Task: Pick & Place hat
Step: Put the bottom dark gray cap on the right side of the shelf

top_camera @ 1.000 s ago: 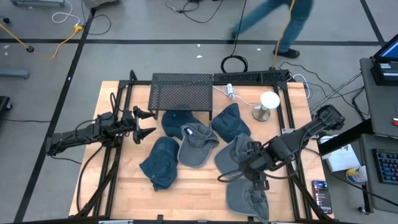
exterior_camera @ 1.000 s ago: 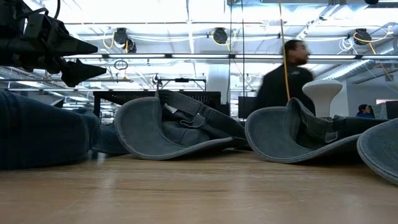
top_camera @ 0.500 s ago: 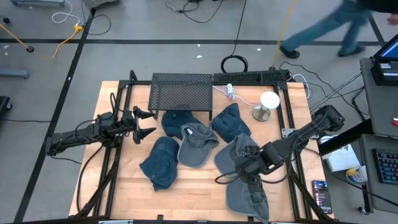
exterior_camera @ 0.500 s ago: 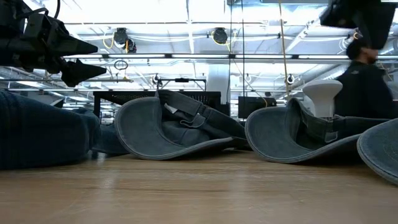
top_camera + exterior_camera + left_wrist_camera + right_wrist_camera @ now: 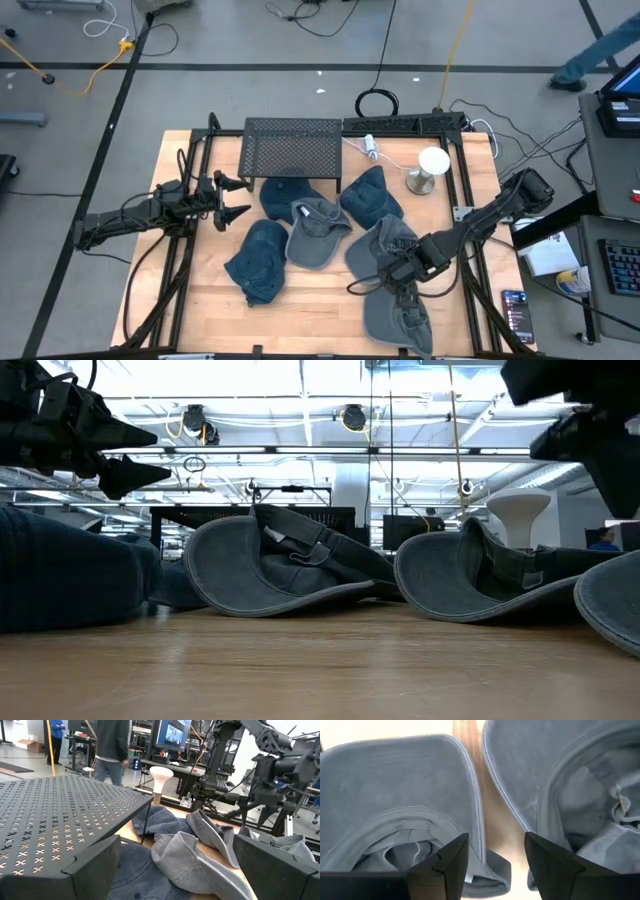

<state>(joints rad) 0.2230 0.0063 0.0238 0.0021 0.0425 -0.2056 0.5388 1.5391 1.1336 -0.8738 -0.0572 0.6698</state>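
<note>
Target hat (image 5: 398,318) is lying at the near right part of the table (image 5: 320,300), grey, opening facing up; in the right wrist view its brim and inner band (image 5: 405,820) are filling one side of the shot. Right gripper (image 5: 403,290) is hovering directly above it, pointing down, over the strip of bare wood between this hat and the neighbouring grey hat (image 5: 380,245). Jaws are spread, holding nothing; both fingertips (image 5: 447,855) are showing apart with the hat edge and table between them. No contact visible.

Neighbouring grey hat (image 5: 570,785) is sitting just beside the target, nearly touching at the brims. Further in, a third grey hat (image 5: 315,230) is lying mid-table, overlapping two dark blue hats: one (image 5: 258,262) toward the near left, one (image 5: 283,193) toward the far side. Another blue hat (image 5: 370,195) is sitting right of centre, near the white stand (image 5: 430,168) at the far right.

Black perforated shelf (image 5: 292,148) is standing along the far edge, a power strip (image 5: 405,123) beside it.

Left gripper (image 5: 232,198) is waiting over the left side of the table, level, pointing toward the hat pile, jaws spread, empty. Its wrist view is showing the shelf (image 5: 55,815) and the hats (image 5: 190,855) ahead.

Low view: two hats (image 5: 270,565) brim-forward on the wood, right arm (image 5: 590,420) dark at the upper corner.

A person's legs (image 5: 600,45) are showing on the floor beyond the table, far right.
</note>
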